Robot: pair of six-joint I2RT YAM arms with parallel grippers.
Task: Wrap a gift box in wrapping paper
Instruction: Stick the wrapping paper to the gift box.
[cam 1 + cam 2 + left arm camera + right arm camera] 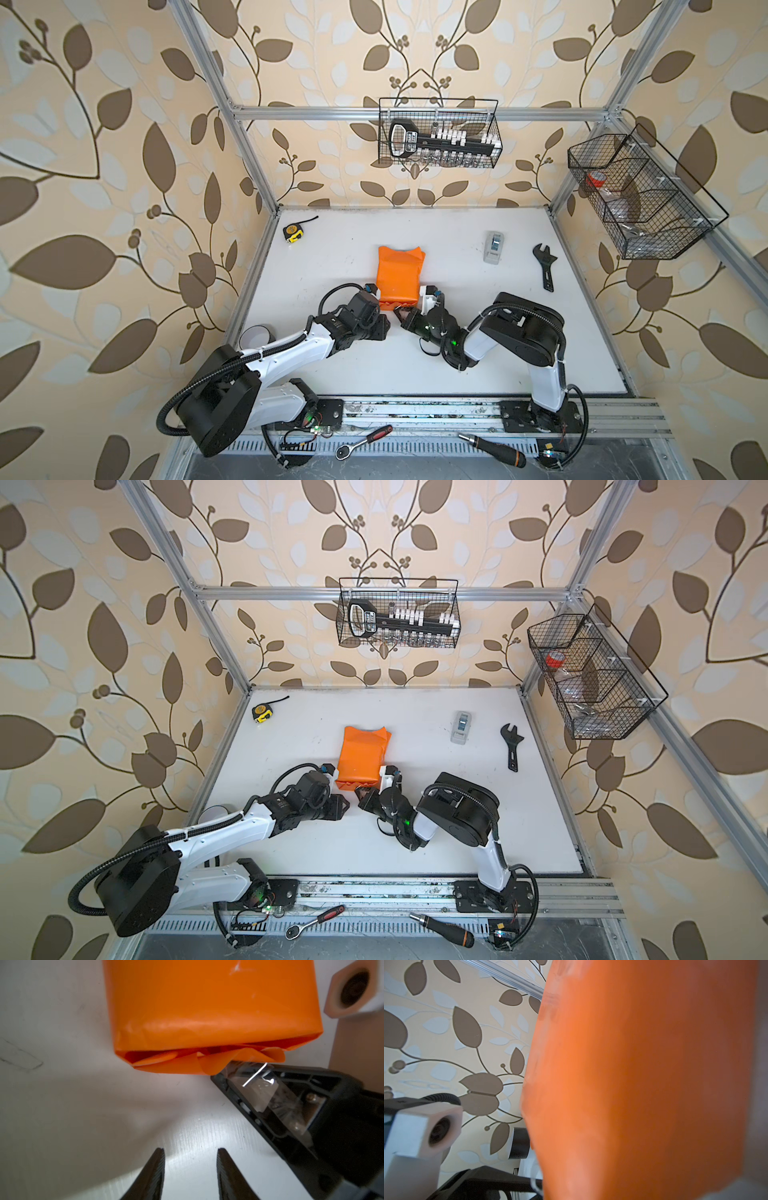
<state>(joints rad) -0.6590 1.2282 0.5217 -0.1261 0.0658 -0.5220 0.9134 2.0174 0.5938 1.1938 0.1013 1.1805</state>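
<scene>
The wrapping paper touched the closed right jaws at its loose end fold, a clear tape strip across their tip. The left jaws stood partly open, empty, just beside. The paper, folded into a parcel, lay centrally on the worktop, a tape dispenser well apart.

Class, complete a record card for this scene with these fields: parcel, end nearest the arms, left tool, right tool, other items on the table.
parcel: wrapping paper folded around the gift box, which is hidden; lies on the table
end nearest the arms: flaps loose, not closed
left tool: open, empty, facing that end
right tool: shut, tip at the loose flap
other items on the table: tape dispenser, tape measure, wrench
</scene>
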